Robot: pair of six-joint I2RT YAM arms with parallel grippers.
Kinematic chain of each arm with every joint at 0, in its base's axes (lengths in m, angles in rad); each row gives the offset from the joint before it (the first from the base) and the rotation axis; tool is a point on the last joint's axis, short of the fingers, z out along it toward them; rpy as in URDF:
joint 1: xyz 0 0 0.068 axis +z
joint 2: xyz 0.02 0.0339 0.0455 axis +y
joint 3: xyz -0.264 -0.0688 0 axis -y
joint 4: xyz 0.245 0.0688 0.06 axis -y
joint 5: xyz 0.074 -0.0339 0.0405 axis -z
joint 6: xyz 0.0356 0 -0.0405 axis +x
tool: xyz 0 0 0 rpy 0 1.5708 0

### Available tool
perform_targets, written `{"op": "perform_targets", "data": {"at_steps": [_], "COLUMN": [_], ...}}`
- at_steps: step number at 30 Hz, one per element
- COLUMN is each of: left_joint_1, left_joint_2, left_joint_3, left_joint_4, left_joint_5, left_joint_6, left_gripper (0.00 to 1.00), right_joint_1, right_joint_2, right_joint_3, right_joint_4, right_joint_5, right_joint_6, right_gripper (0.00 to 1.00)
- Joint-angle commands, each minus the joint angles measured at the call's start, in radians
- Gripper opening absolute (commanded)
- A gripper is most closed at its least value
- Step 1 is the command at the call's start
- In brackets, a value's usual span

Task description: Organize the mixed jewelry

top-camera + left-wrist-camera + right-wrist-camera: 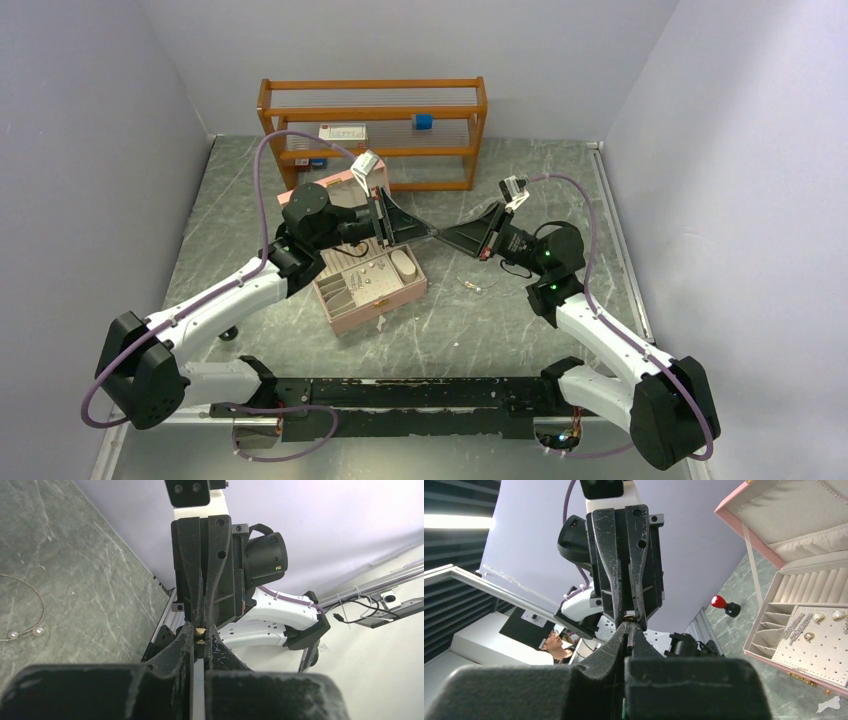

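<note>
The left end effector point(199, 636) and right end effector point(628, 626) are meeting tip to tip above the counter point(480, 335), both pinching one tiny gold piece point(629, 616). They are apparently passing it across, bound for the pink box point(376, 313).

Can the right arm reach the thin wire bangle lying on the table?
Probably not yet: the bangle lies bare and close, but the right gripper has its jaws shut on a small gold piece shared with the left gripper.

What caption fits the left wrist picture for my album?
Tip to tip: the left pincer and right pincer both pinch a tiny gold piece; a wire bangle lies on the table.
</note>
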Motion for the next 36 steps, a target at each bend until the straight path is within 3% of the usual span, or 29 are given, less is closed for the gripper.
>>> {"op": "perform_targets", "data": {"at_steps": [1,6,10,12,14,22,28,33,36], "left_joint_1": [-0.009,-0.008,-0.006,-0.005,-0.002,0.0,0.0,-0.002,-0.001], "left_joint_2": [-0.027,-0.042,-0.064,-0.074,-0.083,-0.053,0.008,0.094,0.134], "left_joint_3": [0.006,0.012,0.04,0.064,0.088,0.217,0.272,0.31,0.319], "left_joint_4": [0.046,-0.005,-0.13,-0.22,-0.32,-0.759,-0.926,-1.046,-1.085], "left_joint_5": [-0.003,-0.028,-0.082,-0.12,-0.16,-0.319,-0.448,-0.551,-0.601], "left_joint_6": [0.021,0.059,0.144,0.204,0.269,0.545,0.664,0.748,0.773], "left_gripper": [0.05,0.05,0.05,0.05,0.05,0.05,0.05,0.07,0.07], "right_joint_1": [0.005,0.005,0.003,0.002,0.001,-0.001,0.001,0.069,0.126], "right_joint_2": [-0.005,-0.013,-0.047,-0.067,-0.081,-0.086,-0.063,-0.008,0.057], "right_joint_3": [-0.012,-0.008,-0.023,-0.035,-0.041,-0.083,-0.086,-0.055,-0.055], "right_joint_4": [-0.02,-0.061,-0.095,-0.106,-0.128,-0.2,-0.36,-0.633,-0.704], "right_joint_5": [0.005,0.01,0.044,0.06,0.07,0.091,0.151,0.363,0.487], "right_joint_6": [-0.018,-0.037,-0.057,-0.065,-0.082,-0.149,-0.279,-0.443,-0.467], "right_gripper": [0.0,0.04,0.39,0.52,0.59,0.64,0.64,0.59,0.53]}}
